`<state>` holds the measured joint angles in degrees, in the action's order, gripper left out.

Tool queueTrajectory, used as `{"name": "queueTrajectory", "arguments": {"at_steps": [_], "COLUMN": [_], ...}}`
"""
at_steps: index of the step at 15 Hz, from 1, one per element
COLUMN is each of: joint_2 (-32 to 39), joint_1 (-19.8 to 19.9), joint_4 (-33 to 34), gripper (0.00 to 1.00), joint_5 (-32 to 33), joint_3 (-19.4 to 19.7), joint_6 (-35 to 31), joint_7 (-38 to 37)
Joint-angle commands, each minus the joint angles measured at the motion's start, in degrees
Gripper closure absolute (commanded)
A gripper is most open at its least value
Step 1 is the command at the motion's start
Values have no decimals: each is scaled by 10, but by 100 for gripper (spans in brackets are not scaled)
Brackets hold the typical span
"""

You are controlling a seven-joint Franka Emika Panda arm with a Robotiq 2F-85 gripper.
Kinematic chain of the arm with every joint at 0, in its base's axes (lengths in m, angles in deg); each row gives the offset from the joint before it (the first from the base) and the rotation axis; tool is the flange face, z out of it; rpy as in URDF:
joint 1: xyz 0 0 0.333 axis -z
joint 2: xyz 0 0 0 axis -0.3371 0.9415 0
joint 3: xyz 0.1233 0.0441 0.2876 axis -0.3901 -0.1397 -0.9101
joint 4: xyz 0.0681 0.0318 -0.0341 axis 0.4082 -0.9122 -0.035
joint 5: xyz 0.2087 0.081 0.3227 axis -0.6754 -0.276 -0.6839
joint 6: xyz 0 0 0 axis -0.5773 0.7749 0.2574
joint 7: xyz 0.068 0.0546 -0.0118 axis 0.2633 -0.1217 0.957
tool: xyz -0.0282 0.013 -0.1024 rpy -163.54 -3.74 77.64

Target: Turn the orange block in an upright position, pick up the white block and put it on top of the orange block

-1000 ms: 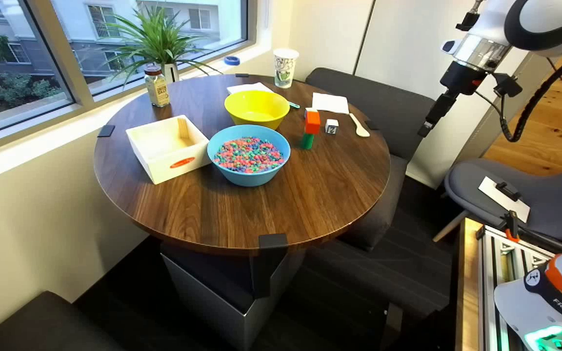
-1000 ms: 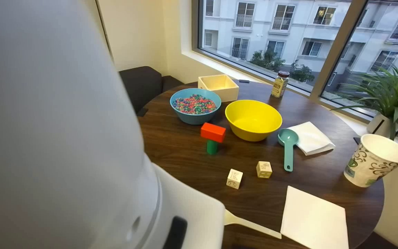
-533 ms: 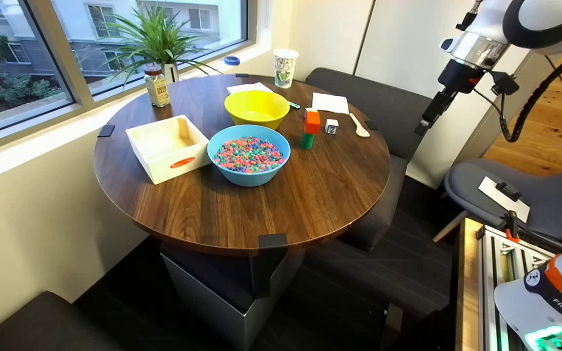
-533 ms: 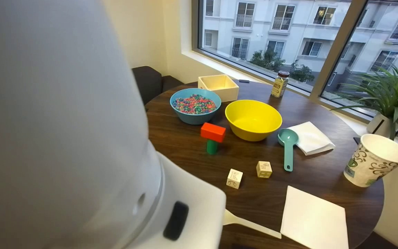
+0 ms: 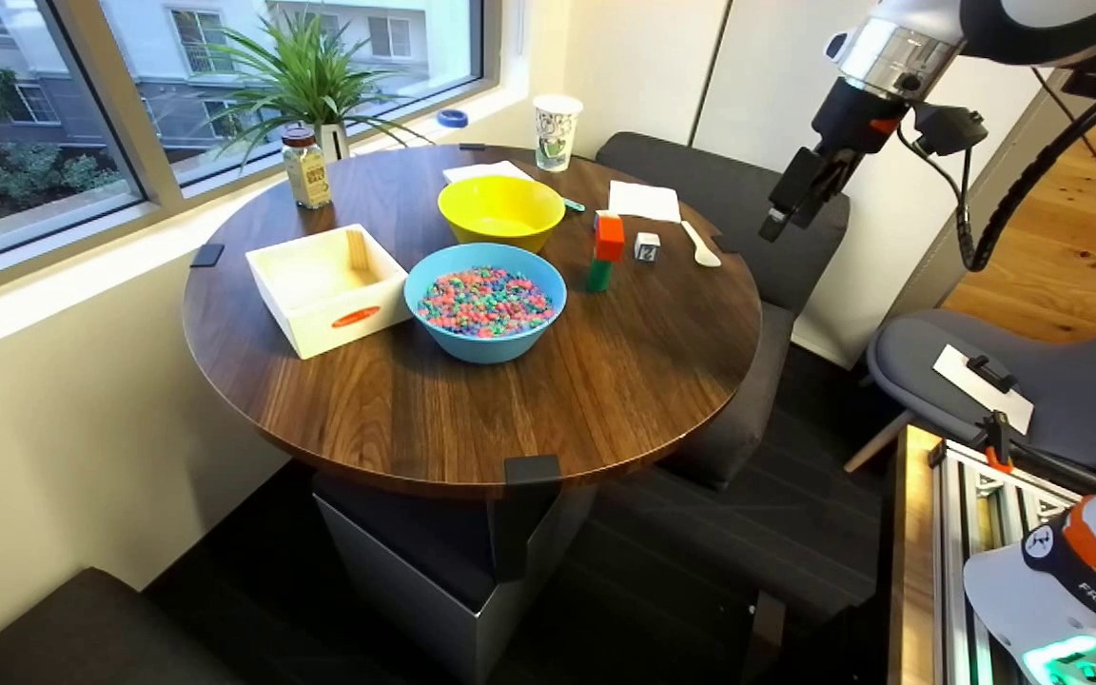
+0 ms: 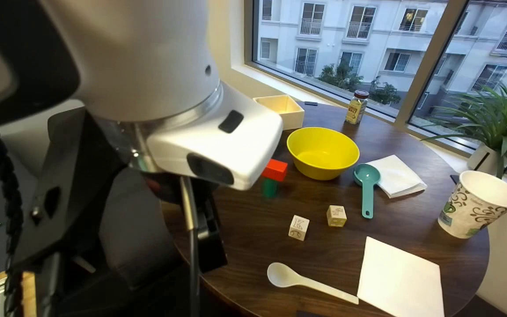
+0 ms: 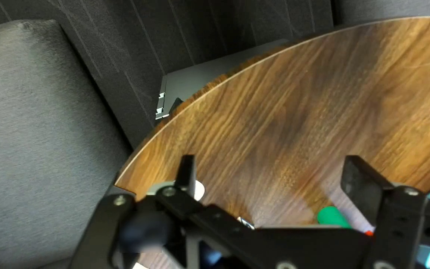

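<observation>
The orange block (image 5: 610,238) lies lengthwise on top of an upright green block (image 5: 599,276), also in an exterior view (image 6: 275,170). Two small pale letter cubes stand on the table beside it, a nearer cube (image 6: 299,227) and a farther cube (image 6: 336,216); I cannot tell which is the white block. My gripper (image 5: 786,221) hangs in the air beyond the table's edge, apart from all blocks. In the wrist view the gripper (image 7: 270,160) is open with nothing between its fingers. The green block (image 7: 332,216) shows there; the orange block is almost hidden.
A yellow bowl (image 6: 323,154), a blue bowl (image 5: 485,347) of coloured bits and a wooden box (image 5: 348,319) stand near the blocks. A white spoon (image 6: 284,275), napkin (image 6: 401,277), teal scoop (image 6: 368,193) and paper cup (image 6: 473,211) are also on the table.
My gripper has moved closer to the table and slightly up in an exterior view. The arm now uncovers the white spoon and hides the blue bowl in an exterior view. The blocks have not moved.
</observation>
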<state>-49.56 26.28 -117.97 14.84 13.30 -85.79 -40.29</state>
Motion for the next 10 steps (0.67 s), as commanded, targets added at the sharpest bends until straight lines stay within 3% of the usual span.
{"name": "queueTrajectory", "arguments": {"at_steps": [1, 8, 10], "joint_2": [42, 162, 199], "joint_1": [-3, 3, 2], "joint_4": [66, 187, 216], "gripper": [0, 0, 0], "joint_5": [-15, -44, -25], "joint_3": [-22, -24, -32], "joint_6": [34, 41, 20], "joint_7": [-52, -146, -168]}}
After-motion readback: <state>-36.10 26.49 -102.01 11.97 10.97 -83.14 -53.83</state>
